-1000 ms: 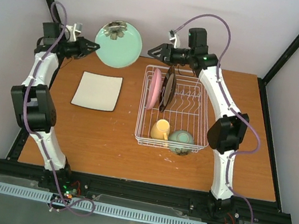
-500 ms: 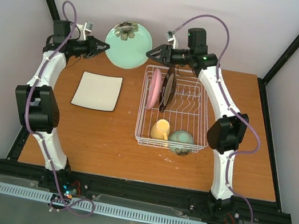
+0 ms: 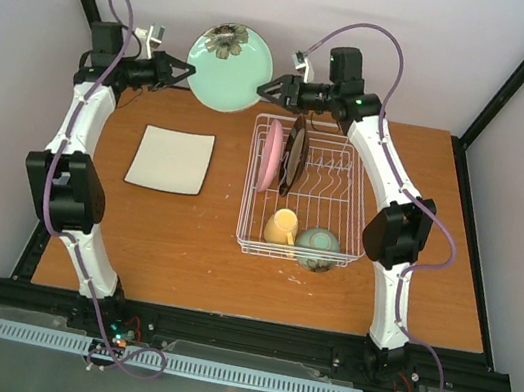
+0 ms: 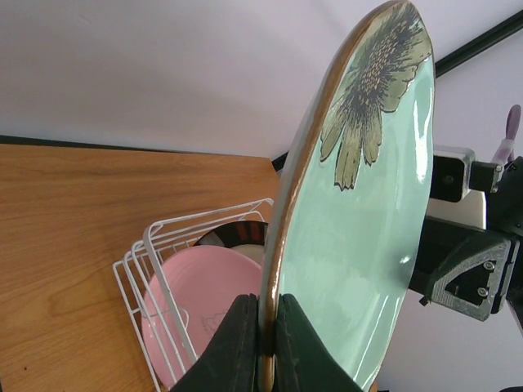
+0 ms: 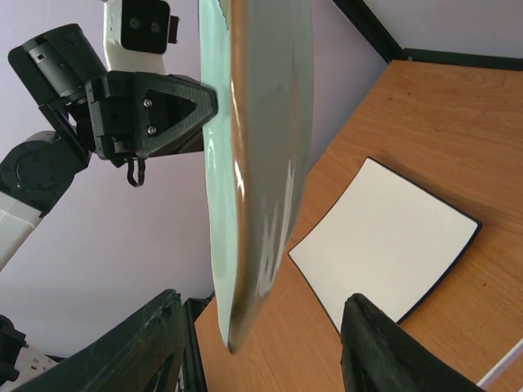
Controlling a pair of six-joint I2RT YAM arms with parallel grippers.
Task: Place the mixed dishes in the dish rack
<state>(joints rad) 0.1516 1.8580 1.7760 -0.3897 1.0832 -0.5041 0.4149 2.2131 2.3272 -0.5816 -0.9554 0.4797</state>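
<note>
**Current configuration**

1. My left gripper (image 3: pixel 184 74) is closed tight on the rim of the teal flower-marked plate (image 3: pixel 231 71). The left wrist view shows both fingers pinched on the brown edge.
2. The plate is held in the air, clear of the bench (image 3: pixel 191 255), above and just left of the far left corner of the dish rack (image 3: pixel 328 198). It stands roughly on edge.
3. My right gripper (image 3: pixel 266 88) hovers above the far edge of the dish rack. It is about half open, holds nothing and points left at the plate.

**Governing relation**

The plate hangs between my two grippers. The left gripper has the rim on the side away from the dish rack. The rim on the dish rack side faces my right gripper. In the right wrist view that rim appears edge-on, in line with the gap between the fingers. I cannot tell whether it has entered the gap.

**Judgement**

- This looks like a handover, because my right arm is the one nearer the dish rack.
- The plate's flat face should be turned parallel to the pink round plate (image 3: pixel 270 157) and dark brown round plate (image 3: pixel 294 156), which stand in the tines at the far left of the dish rack.
- The free tines lie to the right of those two plates.

**Remaining items**

The yellow handled mug (image 3: pixel 282 227) and pale green bowl (image 3: pixel 318 247) occupy the near end of the dish rack. The cream square plate (image 3: pixel 171 160) lies flat on the bench, left of the dish rack.
</note>
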